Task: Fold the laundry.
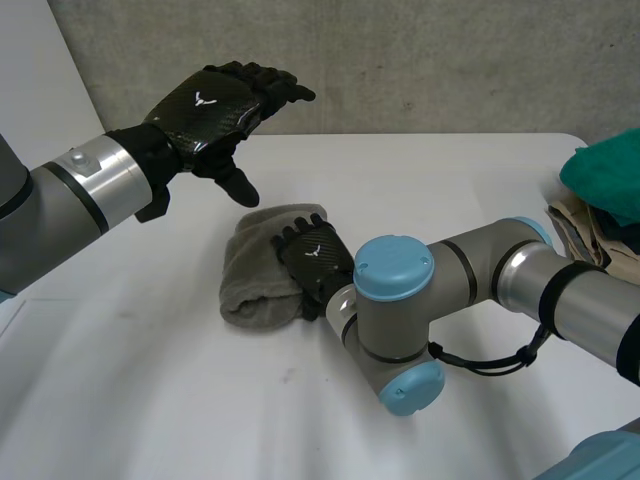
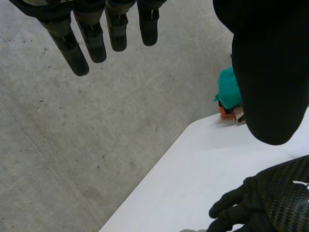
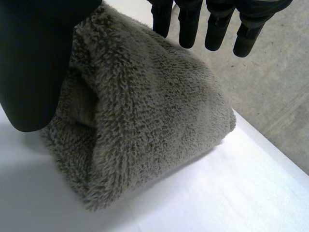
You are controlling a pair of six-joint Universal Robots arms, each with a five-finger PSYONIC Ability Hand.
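Apparently pressing the last fold, the right hand (image 1: pixel 315 262) lies straight-fingered on the grey towel (image 1: pixel 252 280), the left hand (image 1: pixel 210 105) hovers open and empty; next needs a grasp.

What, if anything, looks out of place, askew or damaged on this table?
Nothing stands out. The grey towel lies in a folded bundle under the open right hand. The left hand hovers open above the white table. A teal cloth lies on other laundry at the table's edge.
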